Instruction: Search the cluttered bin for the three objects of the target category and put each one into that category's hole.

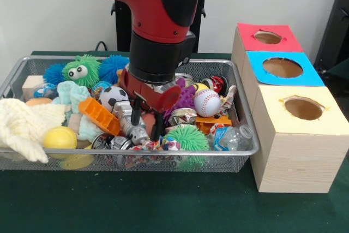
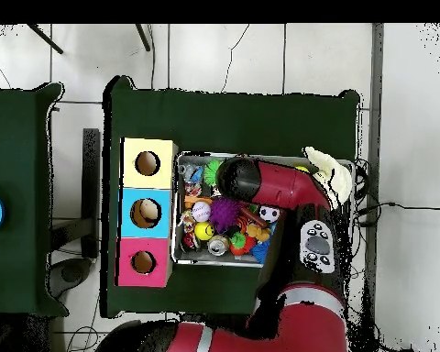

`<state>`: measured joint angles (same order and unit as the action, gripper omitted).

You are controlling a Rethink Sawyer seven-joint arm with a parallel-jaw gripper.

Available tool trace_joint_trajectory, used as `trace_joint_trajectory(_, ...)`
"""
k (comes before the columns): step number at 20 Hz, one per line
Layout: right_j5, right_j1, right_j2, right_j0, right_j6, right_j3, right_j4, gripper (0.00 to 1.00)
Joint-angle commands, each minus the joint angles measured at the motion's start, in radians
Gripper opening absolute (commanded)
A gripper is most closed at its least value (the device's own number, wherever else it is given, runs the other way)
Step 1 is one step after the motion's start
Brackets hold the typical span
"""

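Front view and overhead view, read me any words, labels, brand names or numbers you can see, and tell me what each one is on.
No text can be read in either view.
The crushed cans and the small bottle in the wire bin carry printing, but it is too small and blurred to read.
The three wooden boxes show plain coloured tops with no lettering.
The arm shows no legible marking.

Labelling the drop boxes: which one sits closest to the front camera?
The yellow-topped box; the blue-topped box sits behind it, the red-topped box farthest back.
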<state>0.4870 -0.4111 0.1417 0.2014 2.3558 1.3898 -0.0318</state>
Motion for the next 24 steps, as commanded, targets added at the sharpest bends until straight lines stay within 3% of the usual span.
trace_joint_trajectory(1, -0.048, 0.033, -0.078, 0.028, -0.039, 0.102, -0.082, 1.00)
trace_joint_trajectory(24, -0.104, 0.102, -0.083, 0.015, 0.020, 0.041, -0.076, 1.00)
